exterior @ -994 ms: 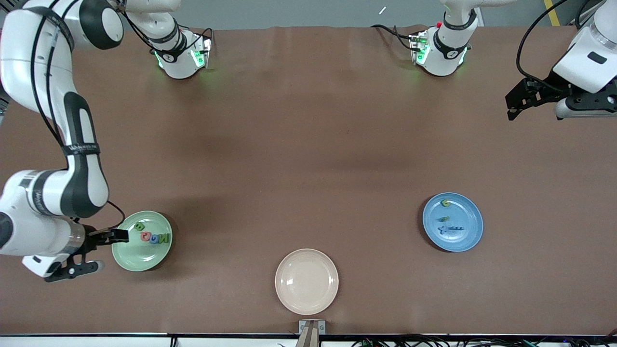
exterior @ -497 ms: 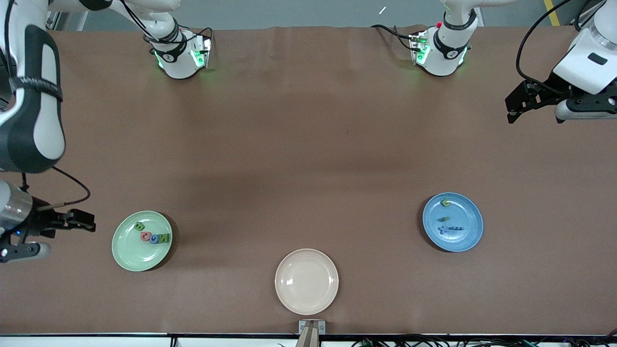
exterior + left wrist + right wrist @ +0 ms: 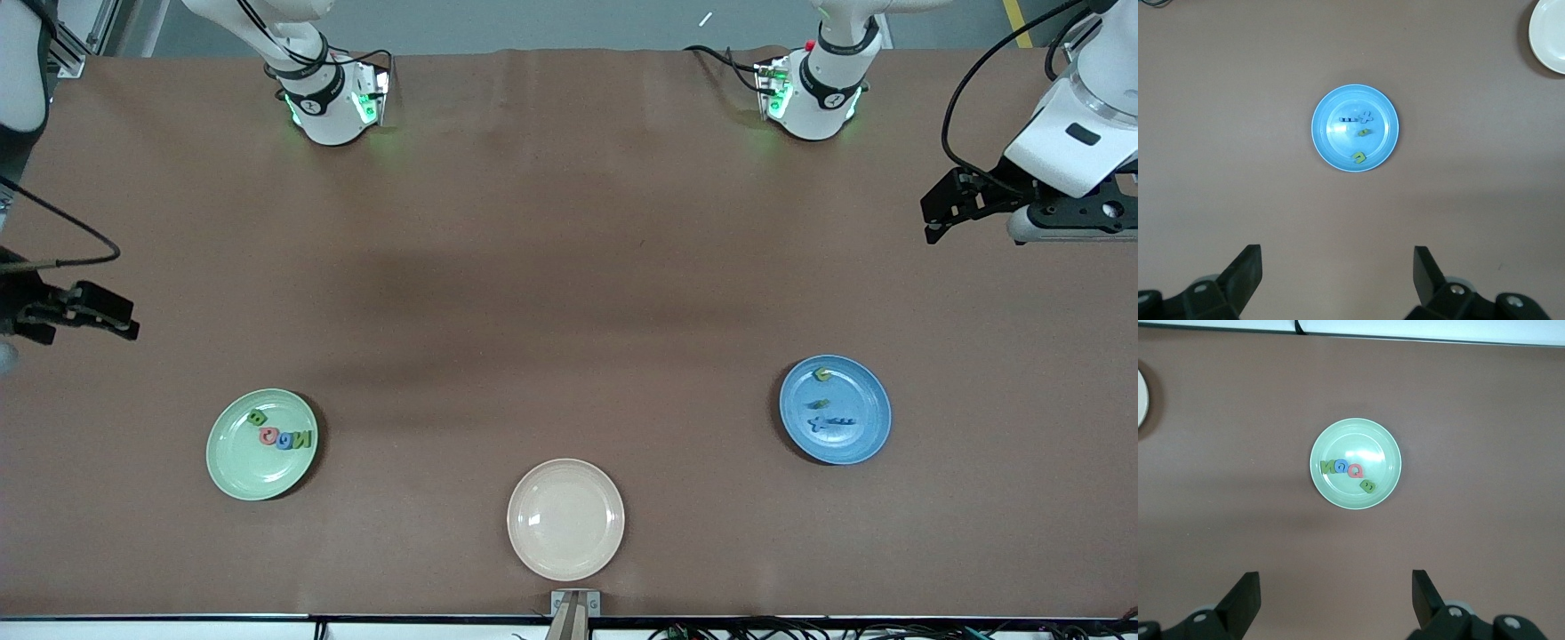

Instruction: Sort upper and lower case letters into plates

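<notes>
The mint green plate (image 3: 249,476) holds four letters: a green B (image 3: 258,416), a pink one (image 3: 266,435), a blue one (image 3: 284,439) and a green N (image 3: 303,439). It also shows in the right wrist view (image 3: 1358,443). The blue plate (image 3: 862,436) holds two green letters (image 3: 823,374) and two blue ones (image 3: 831,421); it also shows in the left wrist view (image 3: 1331,140). My right gripper (image 3: 127,322) is open and empty, high over bare table at the right arm's end (image 3: 1335,579). My left gripper (image 3: 927,220) is open and empty, high over bare table at the left arm's end (image 3: 1337,257).
An empty cream-beige plate (image 3: 565,519) lies near the table's front edge, between the two other plates. It shows at the edge of the left wrist view (image 3: 1548,33). The two arm bases stand at the table's back edge.
My right gripper has drawn away from the mint green plate's rim and risen toward the table's end. My left gripper has shifted only slightly. The letters have not moved.
</notes>
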`<state>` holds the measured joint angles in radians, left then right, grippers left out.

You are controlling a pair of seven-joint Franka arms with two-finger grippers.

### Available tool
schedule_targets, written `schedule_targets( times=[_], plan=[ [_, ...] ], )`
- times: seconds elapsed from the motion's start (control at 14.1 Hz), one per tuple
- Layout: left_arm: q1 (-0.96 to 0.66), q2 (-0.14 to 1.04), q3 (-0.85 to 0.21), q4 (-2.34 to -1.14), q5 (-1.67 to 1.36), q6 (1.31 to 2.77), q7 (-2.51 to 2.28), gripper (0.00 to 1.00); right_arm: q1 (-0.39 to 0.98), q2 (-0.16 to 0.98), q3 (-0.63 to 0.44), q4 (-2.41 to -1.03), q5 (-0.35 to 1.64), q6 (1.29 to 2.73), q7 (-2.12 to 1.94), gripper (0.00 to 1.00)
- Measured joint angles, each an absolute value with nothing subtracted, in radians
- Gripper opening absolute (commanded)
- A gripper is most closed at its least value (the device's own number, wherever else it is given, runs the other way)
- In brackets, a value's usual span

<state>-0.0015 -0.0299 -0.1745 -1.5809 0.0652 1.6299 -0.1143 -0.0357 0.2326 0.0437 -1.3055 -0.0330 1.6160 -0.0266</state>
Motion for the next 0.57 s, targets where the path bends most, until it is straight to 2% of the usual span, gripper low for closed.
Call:
schedule_targets(
  times=[0.28, 0.57],
  plan=[
    [-0.001, -0.030, -0.174, -1.580, 0.065, 1.630, -0.114, 1.00, -0.034, 0.086, 0.042, -1.545, -0.033, 1.754, -0.009, 1.00],
    [-0.001, -0.032, -0.174, -1.571, 0.065, 1.632, -0.114, 1.00, -0.034, 0.030, 0.037, -1.625, -0.031, 1.780, -0.007, 1.00]
  ],
)
